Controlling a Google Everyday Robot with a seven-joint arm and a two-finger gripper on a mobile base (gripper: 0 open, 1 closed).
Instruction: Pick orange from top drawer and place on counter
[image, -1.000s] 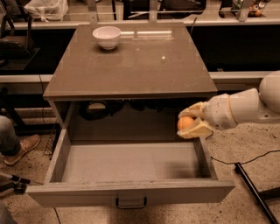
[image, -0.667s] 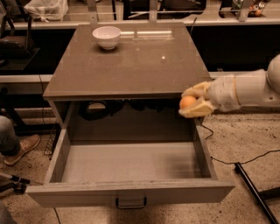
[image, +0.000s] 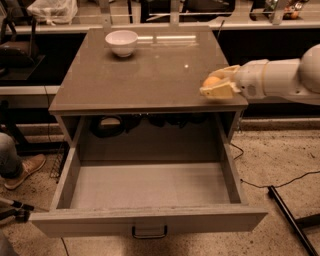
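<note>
My gripper (image: 216, 83) is shut on the orange (image: 211, 81), a small round fruit held between its pale fingers (image: 218, 92). It hovers over the front right corner of the counter (image: 145, 75), just above the surface. The white arm reaches in from the right. The top drawer (image: 150, 195) is pulled fully open below, its grey inside bare but for some dark things at the back, with a small dark handle (image: 149, 232) at the centre of its front panel.
A white bowl (image: 121, 42) stands at the counter's back left. A person's shoe (image: 22, 170) and leg are on the floor at the left. A dark pole (image: 292, 220) and cable lie on the floor at the right. Desks line the back.
My gripper has lifted the orange up out of the drawer's right side to the level of the counter, over its front right corner.
</note>
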